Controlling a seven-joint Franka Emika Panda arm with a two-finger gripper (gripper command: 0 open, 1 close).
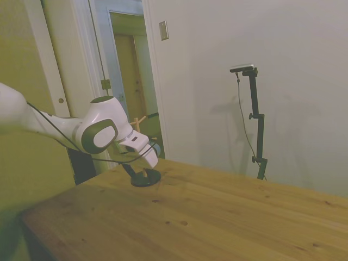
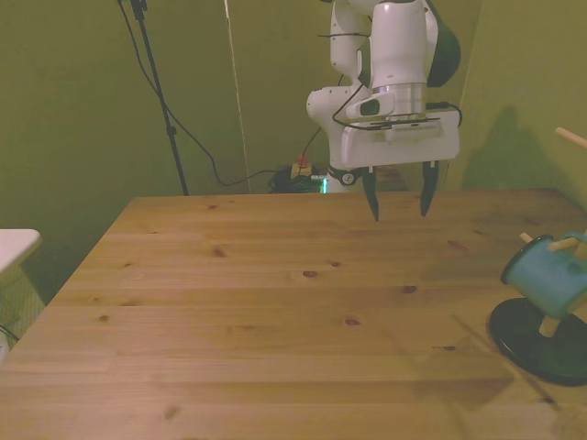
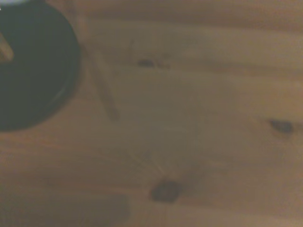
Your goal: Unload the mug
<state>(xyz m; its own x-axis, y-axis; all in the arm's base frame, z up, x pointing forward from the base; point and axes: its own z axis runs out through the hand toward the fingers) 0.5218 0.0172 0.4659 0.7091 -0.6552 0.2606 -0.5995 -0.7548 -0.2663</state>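
Observation:
The teal mug [image 2: 544, 275] hangs tilted on a peg of the wooden stand, above the stand's round dark base [image 2: 541, 341], at the front view's right edge. My gripper [image 2: 398, 207] hovers open and empty over the table's far side, well short of the mug. In the side view the gripper [image 1: 132, 173] stands in front of the stand and hides nearly all of the mug; only a teal sliver [image 1: 157, 147] shows. The wrist view shows blurred tabletop and part of the dark base [image 3: 33, 66].
The wooden table [image 2: 275, 321] stretches wide between gripper and stand. A white object [image 2: 14, 244] pokes in at the front view's left edge. Cables hang behind the table's far edge. Upper pegs of the stand [image 1: 136, 122] rise above the gripper.

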